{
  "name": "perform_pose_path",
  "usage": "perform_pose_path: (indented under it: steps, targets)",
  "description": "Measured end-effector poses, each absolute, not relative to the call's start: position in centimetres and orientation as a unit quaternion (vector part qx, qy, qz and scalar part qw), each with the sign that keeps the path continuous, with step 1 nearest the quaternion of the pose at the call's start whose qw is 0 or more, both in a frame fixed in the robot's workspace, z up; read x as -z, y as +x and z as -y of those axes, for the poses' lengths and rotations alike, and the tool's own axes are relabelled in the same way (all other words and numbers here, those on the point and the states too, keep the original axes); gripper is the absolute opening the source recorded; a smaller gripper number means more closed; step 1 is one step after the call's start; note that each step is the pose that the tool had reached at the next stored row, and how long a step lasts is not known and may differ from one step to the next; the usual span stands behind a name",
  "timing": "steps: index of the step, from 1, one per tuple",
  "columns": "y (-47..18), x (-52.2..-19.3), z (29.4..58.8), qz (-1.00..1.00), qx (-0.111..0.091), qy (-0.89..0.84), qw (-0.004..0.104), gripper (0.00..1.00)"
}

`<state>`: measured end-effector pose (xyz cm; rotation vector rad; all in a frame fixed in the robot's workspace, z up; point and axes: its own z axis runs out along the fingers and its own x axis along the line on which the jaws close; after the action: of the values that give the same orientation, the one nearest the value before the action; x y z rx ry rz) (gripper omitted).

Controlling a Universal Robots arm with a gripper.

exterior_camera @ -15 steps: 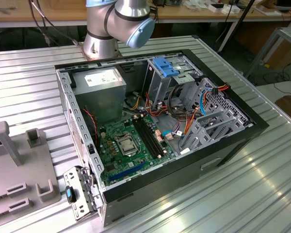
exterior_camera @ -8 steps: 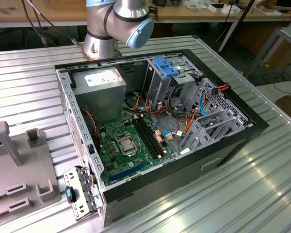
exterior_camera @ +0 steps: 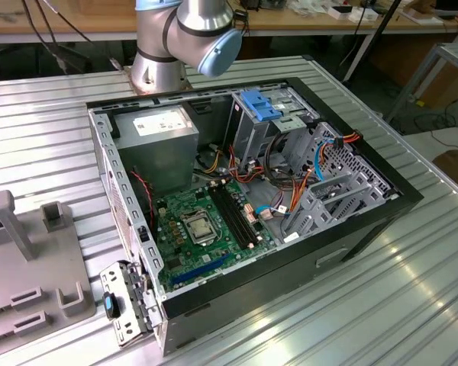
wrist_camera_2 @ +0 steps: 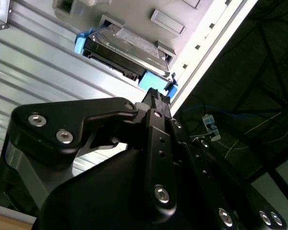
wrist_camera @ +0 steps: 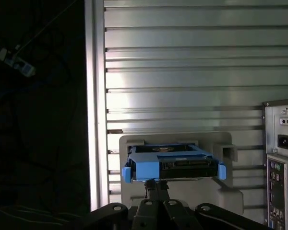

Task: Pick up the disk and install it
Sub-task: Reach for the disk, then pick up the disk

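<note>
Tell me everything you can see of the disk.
The disk is a flat rectangular drive, grey metal on one face with dark sides, framed by a bright blue plastic carrier with tabs at both ends. It stands on edge in a pale grey holder on the ribbed metal table. The gripper hangs close to one blue end; whether it touches is unclear.

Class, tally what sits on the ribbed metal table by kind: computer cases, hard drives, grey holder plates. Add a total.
Open black desktop computer case: 1
Disk, a flat grey metal hard drive in a bright blue plastic carrier: 1
Light grey holder plate: 1
Total: 3
</note>
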<state>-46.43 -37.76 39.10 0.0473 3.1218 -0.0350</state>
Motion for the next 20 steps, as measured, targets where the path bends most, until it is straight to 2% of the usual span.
perform_pose_path:
  steps: [16, 20]
  targets:
    - [-46.44, -39.1, 37.8, -1.0, 0.011, 0.014, 0.01, 0.11]
    - [-46.48, -39.09, 37.8, -0.999, 0.011, -0.035, 0.01, 0.11]
